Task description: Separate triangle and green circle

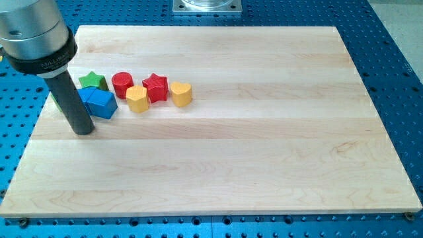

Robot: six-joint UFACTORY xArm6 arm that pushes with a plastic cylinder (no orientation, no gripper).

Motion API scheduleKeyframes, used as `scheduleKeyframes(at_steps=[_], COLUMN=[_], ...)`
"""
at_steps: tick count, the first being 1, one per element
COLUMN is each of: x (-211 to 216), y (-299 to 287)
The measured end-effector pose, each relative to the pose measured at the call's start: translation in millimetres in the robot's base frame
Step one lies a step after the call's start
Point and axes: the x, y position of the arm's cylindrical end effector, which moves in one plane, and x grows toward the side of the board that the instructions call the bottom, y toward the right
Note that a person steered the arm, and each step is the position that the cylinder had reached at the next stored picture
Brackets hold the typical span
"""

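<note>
In the camera view, the pale wooden surface [264,132] carries a cluster of small blocks near its top-left corner, and the arm's dark rod comes down into it. The arm has no pincer to spread or press together. My tip [84,130] rests on the wood at the cluster's lower left, just beside a blue angular plastic block [100,103] whose exact shape I cannot tell.

A green sliver [53,99] peeks out on the rod's left. It may be the green circle, but the rod hides most of it. No triangle can be made out for certain.

A green star block [93,81] sits just above the blue one. To the right lie:
- a red cylinder block [122,84]
- a yellow hexagonal block [137,99]
- a red star block [156,87]
- a yellow heart block [181,93]

To do this step well, I judge the tip should wedge between the two target blocks and push one steadily toward open wood, away from its neighbours.
</note>
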Motion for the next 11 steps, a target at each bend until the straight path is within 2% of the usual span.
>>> scheduleKeyframes(at_steps=[3,5,7,8,9,10,11], x=[-2.5,-18.9,-5.8,-37.3,-83.1,-104.9,-85.5], y=[-0.1,-0.1,-53.0,-65.4,-8.9,34.9,3.6])
